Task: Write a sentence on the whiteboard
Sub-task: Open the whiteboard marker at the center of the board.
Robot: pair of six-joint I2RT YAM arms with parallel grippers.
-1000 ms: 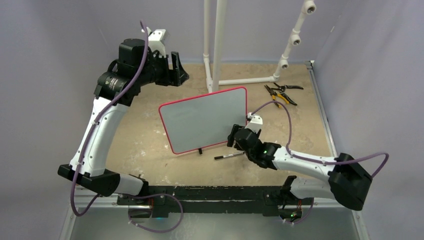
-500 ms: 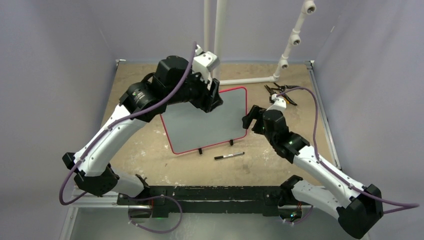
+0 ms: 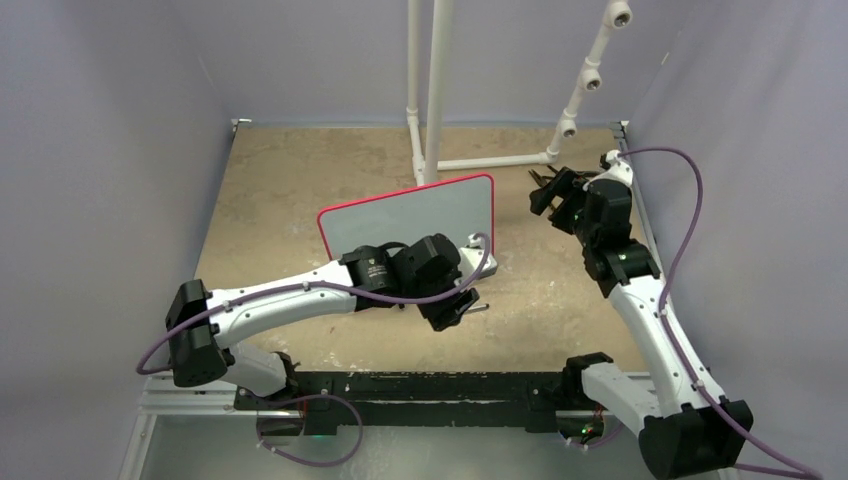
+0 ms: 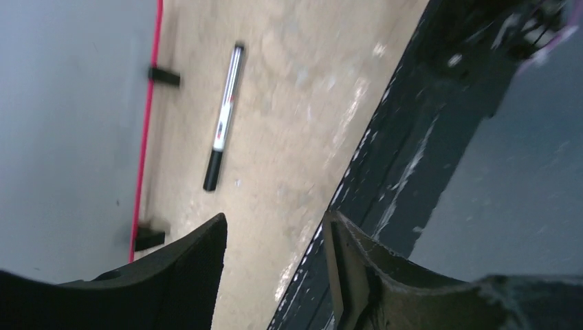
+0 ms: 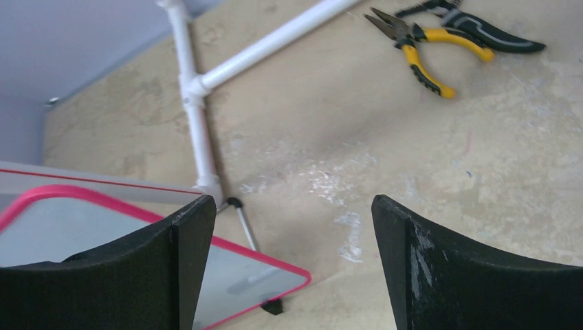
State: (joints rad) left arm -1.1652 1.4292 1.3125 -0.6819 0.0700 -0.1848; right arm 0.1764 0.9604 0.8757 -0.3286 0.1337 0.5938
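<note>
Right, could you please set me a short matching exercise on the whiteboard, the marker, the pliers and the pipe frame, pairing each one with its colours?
Things:
1. whiteboard
2. marker
3. pliers
4. pipe frame

Colours:
A. black cap, white barrel
B. white all over
C. pale grey face, thin red border
D. yellow handles

Pairs: 1-C, 2-A, 3-D, 4-B
</note>
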